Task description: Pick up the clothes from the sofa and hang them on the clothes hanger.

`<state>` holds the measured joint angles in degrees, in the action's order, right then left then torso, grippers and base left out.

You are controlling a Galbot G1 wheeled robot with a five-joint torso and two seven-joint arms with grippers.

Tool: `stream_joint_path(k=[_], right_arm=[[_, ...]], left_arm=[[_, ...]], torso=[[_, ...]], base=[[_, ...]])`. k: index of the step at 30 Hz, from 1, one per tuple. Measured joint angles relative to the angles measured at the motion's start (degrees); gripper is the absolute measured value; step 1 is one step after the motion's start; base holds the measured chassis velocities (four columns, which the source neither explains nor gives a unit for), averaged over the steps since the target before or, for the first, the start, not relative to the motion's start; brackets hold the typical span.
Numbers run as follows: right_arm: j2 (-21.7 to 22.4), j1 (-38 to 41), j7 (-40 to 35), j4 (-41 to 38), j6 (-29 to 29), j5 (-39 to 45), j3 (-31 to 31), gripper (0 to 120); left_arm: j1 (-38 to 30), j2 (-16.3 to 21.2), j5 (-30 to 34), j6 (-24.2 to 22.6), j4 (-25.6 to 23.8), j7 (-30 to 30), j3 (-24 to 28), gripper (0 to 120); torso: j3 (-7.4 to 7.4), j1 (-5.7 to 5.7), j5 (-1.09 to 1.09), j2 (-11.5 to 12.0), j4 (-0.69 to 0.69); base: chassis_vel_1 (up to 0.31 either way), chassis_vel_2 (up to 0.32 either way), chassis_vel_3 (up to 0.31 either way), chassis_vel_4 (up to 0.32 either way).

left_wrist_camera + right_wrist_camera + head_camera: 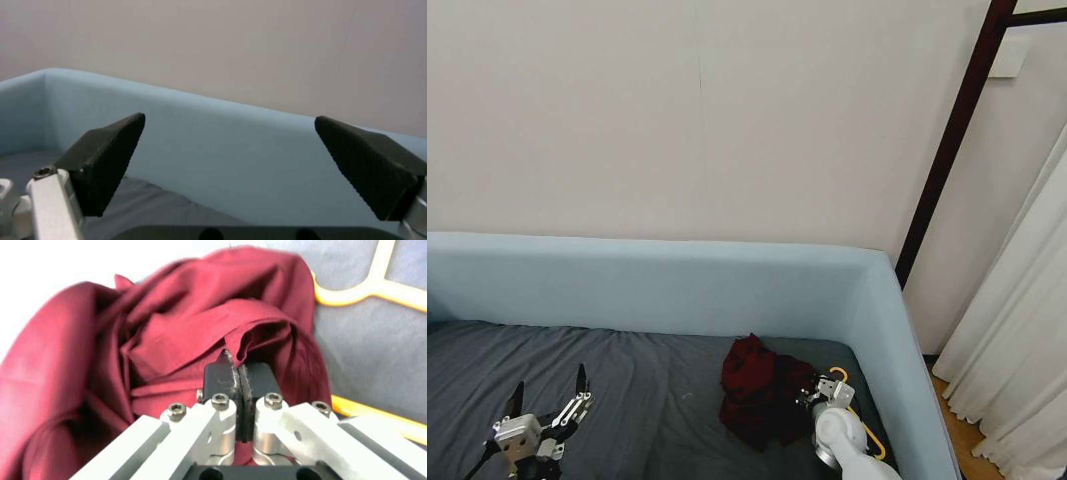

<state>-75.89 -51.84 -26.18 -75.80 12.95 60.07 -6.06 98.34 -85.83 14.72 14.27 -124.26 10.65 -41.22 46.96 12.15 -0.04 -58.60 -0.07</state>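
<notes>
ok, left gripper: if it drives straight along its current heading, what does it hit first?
Most likely the wall above the light blue sofa backrest: the left gripper, open, has it dead ahead, nothing between. Distance is unclear. The right gripper is shut on the red garment.

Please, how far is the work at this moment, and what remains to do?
Done: the right gripper is shut on a fold of the red garment. In hand: the garment rests bunched on the sofa seat, not lifted yet, with the yellow hanger lying beside it. To do: lifting it and putting it on the hanger. The left gripper hangs open over the seat, holding nothing.
</notes>
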Motion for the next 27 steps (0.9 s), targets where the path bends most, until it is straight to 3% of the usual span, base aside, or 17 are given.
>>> stream_joint_path(k=[9,13,17,27], right_arm=[[4.8,-4.0,1.5,-14.8,-6.2,4.0,0.9,0],[10.2,-6.9,14.8,-24.0,-17.1,2.0,2.8,0],[14.0,-7.3,20.2,-29.9,-20.8,3.5,2.9,0],[22.4,-1.4,22.4,-38.1,-22.9,10.2,0.9,0]], left_arm=[[0.2,0.1,-0.1,0.2,-0.3,0.5,0.1,100],[0.5,0.0,-0.1,0.6,-0.6,0.5,0.6,100],[0.5,-0.1,-0.2,0.9,-0.8,0.6,0.9,100],[0.6,-0.3,-0.7,1.3,-1.3,0.9,1.6,100]], torso=[[0.0,0.0,0.0,0.0,0.0],[0.0,0.0,0.0,0.0,0.0],[-0.01,-0.01,0.0,0.0,0.0],[0.0,-0.01,0.01,0.0,-0.01]], base=[[0.0,0.0,0.0,0.0],[0.0,0.0,0.0,0.0],[0.0,0.0,0.0,0.0],[0.0,0.0,0.0,0.0]])
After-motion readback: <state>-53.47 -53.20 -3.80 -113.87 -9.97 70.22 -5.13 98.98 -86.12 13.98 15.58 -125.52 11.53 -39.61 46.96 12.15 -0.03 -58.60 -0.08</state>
